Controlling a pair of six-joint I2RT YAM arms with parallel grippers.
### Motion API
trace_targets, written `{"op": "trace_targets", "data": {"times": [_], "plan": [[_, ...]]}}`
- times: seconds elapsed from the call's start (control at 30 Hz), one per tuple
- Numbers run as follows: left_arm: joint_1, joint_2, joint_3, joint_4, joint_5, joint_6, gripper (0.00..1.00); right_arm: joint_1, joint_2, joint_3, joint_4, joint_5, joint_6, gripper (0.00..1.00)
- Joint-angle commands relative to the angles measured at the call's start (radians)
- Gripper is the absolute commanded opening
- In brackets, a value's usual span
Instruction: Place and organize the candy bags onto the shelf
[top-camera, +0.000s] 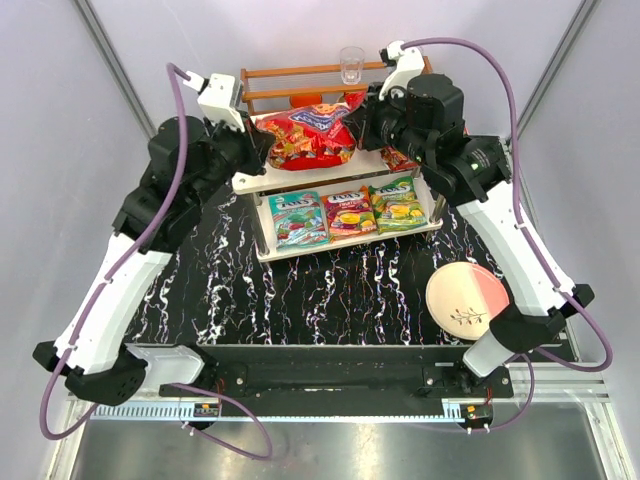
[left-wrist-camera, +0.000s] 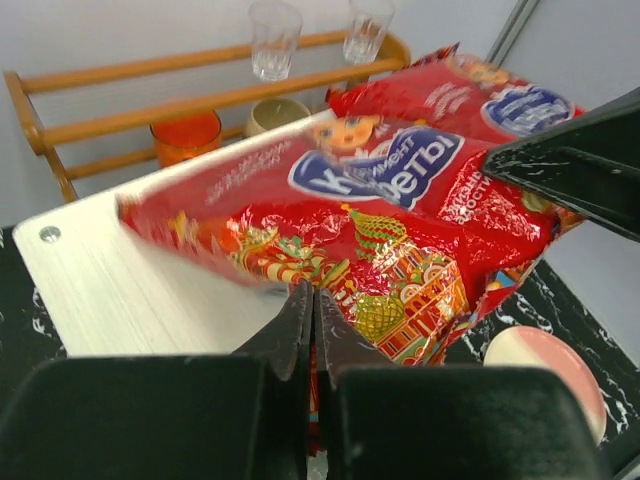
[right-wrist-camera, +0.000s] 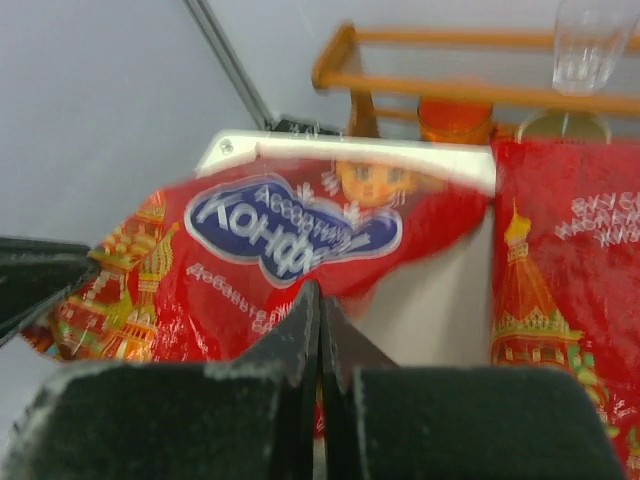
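1. Shelf (top-camera: 248, 183): three small bags (top-camera: 349, 212) line the lower tier.
2. Big red bag (top-camera: 312, 135) hangs over the top tier. Looks light, floppy and slippery, so best held by its crimped edges.
3. Left gripper (left-wrist-camera: 312, 300) and right gripper (right-wrist-camera: 318, 298) each pinch one edge.

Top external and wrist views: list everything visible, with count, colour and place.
Large glossy red plastic candy bags: two, red with blue labels; one pinched over the top tier, the other lying on it.
Small glossy candy bags: three, teal, red, green-yellow; lower tier.
White two-tier shelf: one, mid-table.
Round pink-and-cream plate: one, on the table, right of shelf.
Brown wooden rack: one, behind shelf.
Clear glasses: two, on rack.
Orange cup, cream bowl: one each, in rack.
Black marbled table: one, underneath.
Left gripper, right gripper: black, both shut on the same bag.
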Motion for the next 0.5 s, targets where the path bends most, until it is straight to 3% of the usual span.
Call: {"op": "trace_targets", "data": {"times": [0.0,0.13,0.47], "plan": [[0.061,-0.076,-0.167,0.19,0.122,-0.06,0.0,-0.054,-0.072,-0.145,0.151,-0.101,0.034,0.0],[0.088,-0.123,-0.288,0.235,0.132,-0.087,0.0,-0.097,-0.107,-0.275,0.184,-0.134,0.067,0.0],[0.102,-0.182,-0.442,0.284,0.15,-0.127,0.0,-0.128,-0.137,-0.355,0.211,-0.157,0.076,0.0]]}}
